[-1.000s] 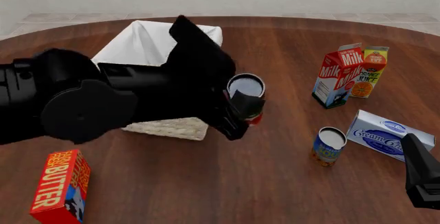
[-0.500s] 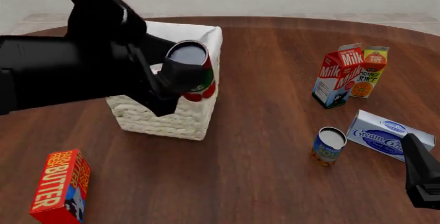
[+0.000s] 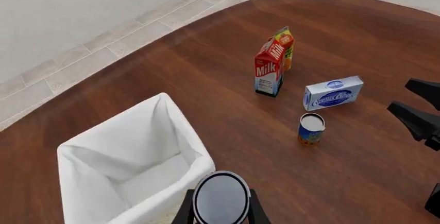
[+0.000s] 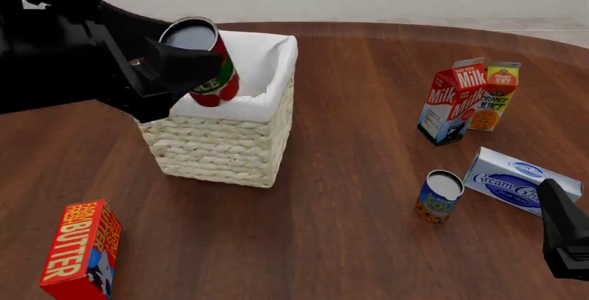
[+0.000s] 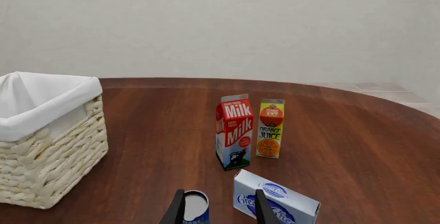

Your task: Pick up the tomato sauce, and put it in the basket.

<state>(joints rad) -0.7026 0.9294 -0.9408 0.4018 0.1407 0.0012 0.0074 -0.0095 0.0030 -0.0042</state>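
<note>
Left hand (image 4: pixel 175 72) half-hiding tomato sauce (image 4: pixel 204 58)

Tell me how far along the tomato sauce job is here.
Pickup is done: the left gripper holds the tomato sauce in the air, tilted, in front of the basket's near side. Left: moving it over the basket, lowering it inside and releasing. The right gripper sits idle and open near the blue-and-yellow can.

The left gripper (image 3: pixel 220 212) clasps the tomato sauce (image 3: pixel 221 198) (silver top showing) beside the basket (image 3: pixel 89 183); table (image 3: pixel 227 69) beneath.
</note>
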